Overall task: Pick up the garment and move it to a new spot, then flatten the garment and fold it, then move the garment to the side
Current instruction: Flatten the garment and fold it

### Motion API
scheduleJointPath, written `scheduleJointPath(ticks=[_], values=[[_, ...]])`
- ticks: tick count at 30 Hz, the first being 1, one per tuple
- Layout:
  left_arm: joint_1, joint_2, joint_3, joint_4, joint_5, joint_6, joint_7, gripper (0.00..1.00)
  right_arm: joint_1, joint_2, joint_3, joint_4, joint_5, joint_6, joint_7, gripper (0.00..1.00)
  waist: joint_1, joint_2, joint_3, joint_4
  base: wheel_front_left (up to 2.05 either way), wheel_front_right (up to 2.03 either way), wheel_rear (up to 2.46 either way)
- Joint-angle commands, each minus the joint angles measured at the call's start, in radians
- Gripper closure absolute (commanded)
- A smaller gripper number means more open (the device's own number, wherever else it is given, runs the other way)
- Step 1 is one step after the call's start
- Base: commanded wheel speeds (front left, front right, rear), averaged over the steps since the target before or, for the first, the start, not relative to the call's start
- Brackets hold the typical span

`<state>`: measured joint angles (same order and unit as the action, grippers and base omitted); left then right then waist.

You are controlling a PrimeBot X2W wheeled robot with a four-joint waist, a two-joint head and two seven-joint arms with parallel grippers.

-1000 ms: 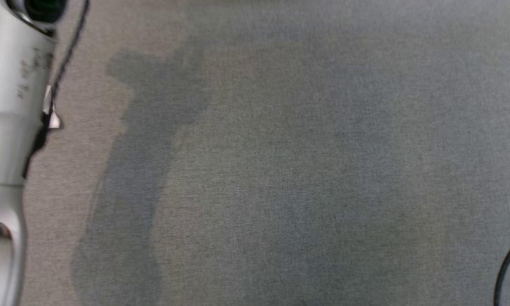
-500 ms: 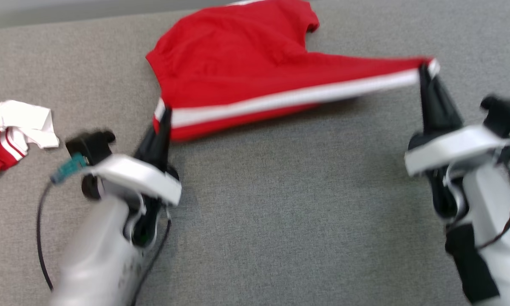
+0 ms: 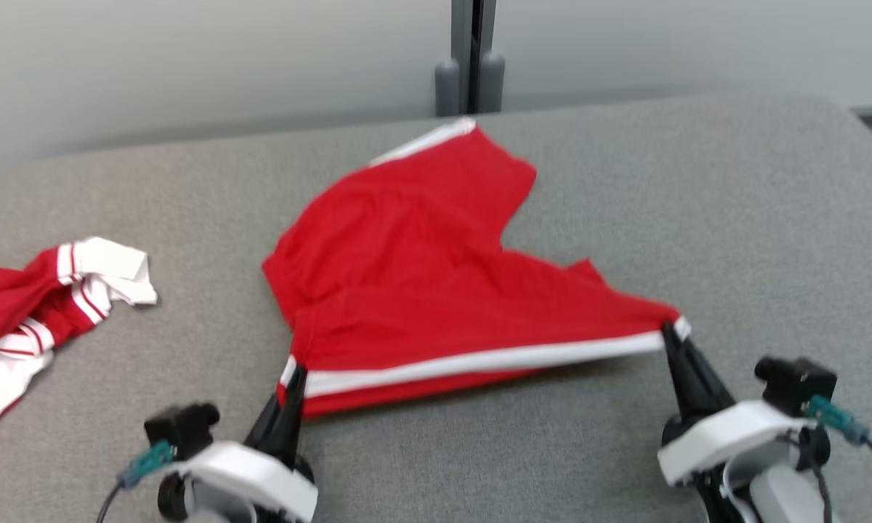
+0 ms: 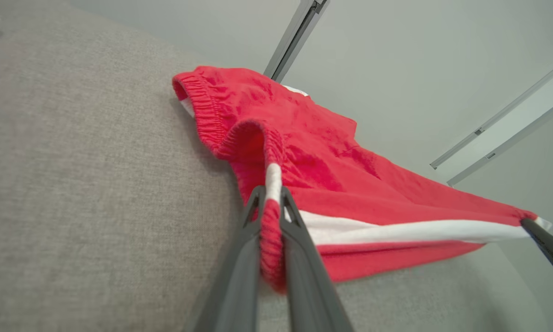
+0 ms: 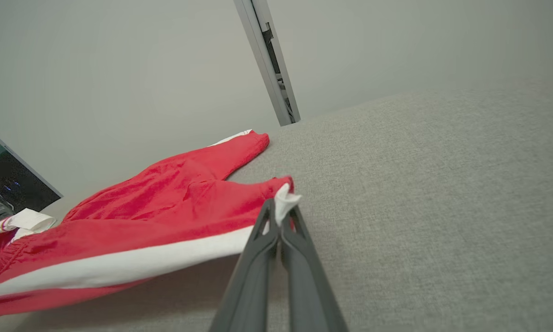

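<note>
The garment (image 3: 421,276) is a pair of red shorts with a white side stripe, spread on a grey padded surface (image 3: 734,232). Its near striped edge is stretched taut between my two grippers, a little above the surface. My left gripper (image 3: 296,372) is shut on the elastic waistband end (image 4: 271,203). My right gripper (image 3: 670,330) is shut on the leg-hem corner (image 5: 283,198). The rest of the garment (image 5: 175,203) lies rumpled farther back, one leg reaching the far edge.
A second red-and-white garment (image 3: 36,305) lies crumpled at the left of the surface. A pale wall with a dark vertical post (image 3: 471,54) stands behind the far edge. Bare grey fabric stretches right of the shorts and in front of them.
The head camera has tilted up, from bare grey fabric to the whole scene. Both grippers have kept their hold on the striped edge throughout.
</note>
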<state>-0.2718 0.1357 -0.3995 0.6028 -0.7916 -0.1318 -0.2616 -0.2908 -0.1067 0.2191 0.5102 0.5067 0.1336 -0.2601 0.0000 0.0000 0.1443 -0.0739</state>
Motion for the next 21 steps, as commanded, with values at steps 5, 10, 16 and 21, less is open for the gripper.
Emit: scheduleJointPath(ticks=[5,10,16,21], values=[[0.155,-0.008,0.061,-0.058,0.018,0.003,-0.005,1.0,0.104,-0.009,0.008,-0.001,0.024,-0.005,-0.008,1.0,0.0,0.0,-0.144,0.015,0.0,0.0,0.0],[0.268,-0.017,0.078,-0.11,0.042,0.003,-0.005,1.0,0.182,-0.016,-0.006,-0.029,0.036,-0.005,-0.008,1.0,0.0,0.0,-0.188,0.03,0.0,0.0,0.0],[0.333,-0.025,0.066,-0.194,0.045,0.002,-0.005,1.0,0.227,-0.043,0.009,-0.083,0.034,-0.004,-0.008,1.0,0.0,0.0,-0.184,0.068,0.0,0.0,0.0],[0.272,-0.034,0.058,-0.218,0.04,0.002,-0.005,1.0,0.127,-0.056,0.028,-0.058,0.021,-0.004,-0.007,1.0,0.0,0.0,-0.142,0.119,0.0,0.0,0.0]])
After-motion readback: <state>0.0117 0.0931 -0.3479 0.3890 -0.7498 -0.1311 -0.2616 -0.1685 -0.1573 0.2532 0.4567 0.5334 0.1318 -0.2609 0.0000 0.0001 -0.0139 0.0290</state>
